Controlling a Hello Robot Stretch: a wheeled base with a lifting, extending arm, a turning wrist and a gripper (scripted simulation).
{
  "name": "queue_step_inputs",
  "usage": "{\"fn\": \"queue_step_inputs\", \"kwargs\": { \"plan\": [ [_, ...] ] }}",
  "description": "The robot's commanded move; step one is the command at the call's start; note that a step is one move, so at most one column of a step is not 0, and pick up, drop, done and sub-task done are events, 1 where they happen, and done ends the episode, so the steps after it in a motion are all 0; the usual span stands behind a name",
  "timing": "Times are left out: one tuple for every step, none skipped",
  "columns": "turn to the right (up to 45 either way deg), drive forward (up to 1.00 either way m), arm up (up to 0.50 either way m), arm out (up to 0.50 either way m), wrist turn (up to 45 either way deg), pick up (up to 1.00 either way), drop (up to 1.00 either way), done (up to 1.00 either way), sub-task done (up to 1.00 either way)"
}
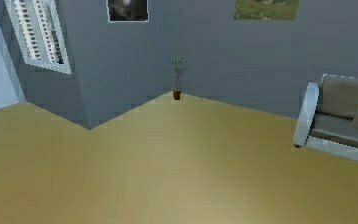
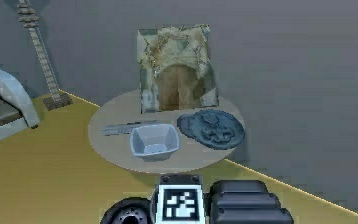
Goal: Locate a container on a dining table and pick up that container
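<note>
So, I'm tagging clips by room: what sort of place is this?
Most likely a home's combined living and dining room: a round table set with a grey container and a dark plate, a picture standing at its back, and an armchair across the bare floor.

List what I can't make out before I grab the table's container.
Arm side view: container, too small to tell what lies inside.
Arm side view: thin flat thing left of it, too small to name.
Arm side view: gripper, cut off by the bottom edge; cannot tell whether it holds anything.
Forward view: wall picture, cut off by the top edge.
Forward view: armchair, cut off by the right edge.
</note>
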Motion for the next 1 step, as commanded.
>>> {"fn": "queue_step_inputs", "kwargs": {
  "plan": [
    [0.0,0.0,0.0,0.48,0.0,0.0,0.0,0.0,0.0]
  ]
}}
